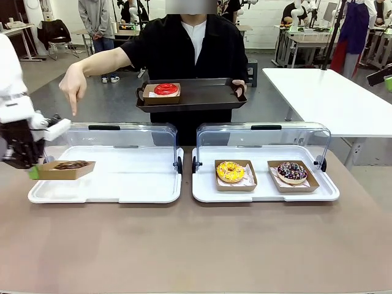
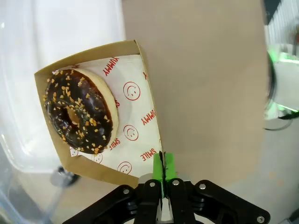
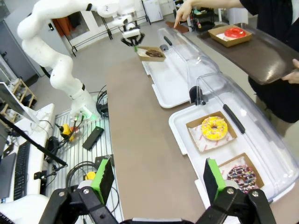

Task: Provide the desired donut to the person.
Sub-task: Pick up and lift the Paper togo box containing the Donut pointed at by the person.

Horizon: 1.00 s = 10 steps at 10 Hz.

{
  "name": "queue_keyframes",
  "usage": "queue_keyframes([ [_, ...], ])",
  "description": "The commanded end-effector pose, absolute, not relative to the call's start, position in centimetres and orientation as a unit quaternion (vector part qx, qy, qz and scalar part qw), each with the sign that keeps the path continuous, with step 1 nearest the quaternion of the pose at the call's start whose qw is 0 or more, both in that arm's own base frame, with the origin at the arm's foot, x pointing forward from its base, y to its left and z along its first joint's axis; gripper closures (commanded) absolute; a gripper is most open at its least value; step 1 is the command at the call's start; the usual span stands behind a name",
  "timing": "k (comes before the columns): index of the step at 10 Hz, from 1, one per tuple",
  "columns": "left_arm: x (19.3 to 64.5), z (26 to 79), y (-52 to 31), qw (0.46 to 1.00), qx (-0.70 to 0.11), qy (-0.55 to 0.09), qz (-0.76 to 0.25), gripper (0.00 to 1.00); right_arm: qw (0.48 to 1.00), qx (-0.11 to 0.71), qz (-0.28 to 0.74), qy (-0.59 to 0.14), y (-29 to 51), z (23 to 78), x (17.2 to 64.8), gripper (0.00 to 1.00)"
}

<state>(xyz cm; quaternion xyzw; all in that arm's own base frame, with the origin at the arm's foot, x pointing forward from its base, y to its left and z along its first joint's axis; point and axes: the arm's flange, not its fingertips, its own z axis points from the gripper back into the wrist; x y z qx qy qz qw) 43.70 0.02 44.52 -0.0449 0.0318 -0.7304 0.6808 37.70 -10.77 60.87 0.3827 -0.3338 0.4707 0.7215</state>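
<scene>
On the table (image 1: 196, 257), the left tray (image 1: 122, 190), a donut box (image 1: 61, 173) at its left end, lies beside the right tray (image 1: 263, 195), holding two boxes (image 1: 248, 181).

The left pincer (image 2: 162, 161) was pinched shut on a donut box's (image 2: 135, 116) rim, its white arm reaching in low. The right pincer (image 3: 159, 182) hovered high, fingers spread wide. The person's outstretched hand (image 1: 75, 86) pointed its index finger downward.

Four donuts (image 1: 230, 171), four cardboard boats (image 1: 67, 174), two white trays (image 1: 263, 195) — seemingly both lidded — one dark tray (image 1: 202, 95).
</scene>
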Motion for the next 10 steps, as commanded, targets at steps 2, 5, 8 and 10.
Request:
queue_keyframes([
  [2,39.5,50.2,0.1,0.685,-0.030,0.027,-0.728,1.00,0.715,0.387,0.473,-0.339,-10.8,60.9,37.7,0.00],
  [5,38.6,55.9,-0.6,0.700,-0.008,-0.019,-0.714,1.00,0.715,0.387,0.473,-0.339,-10.8,60.9,37.7,0.00],
  [8,42.1,59.2,-1.4,0.721,-0.002,-0.035,-0.692,1.00,0.715,0.387,0.473,-0.339,-10.8,60.9,37.7,0.00],
  [10,44.7,60.8,-1.2,0.725,-0.010,-0.055,-0.686,1.00,0.715,0.387,0.473,-0.339,-10.8,60.9,37.7,0.00],
])
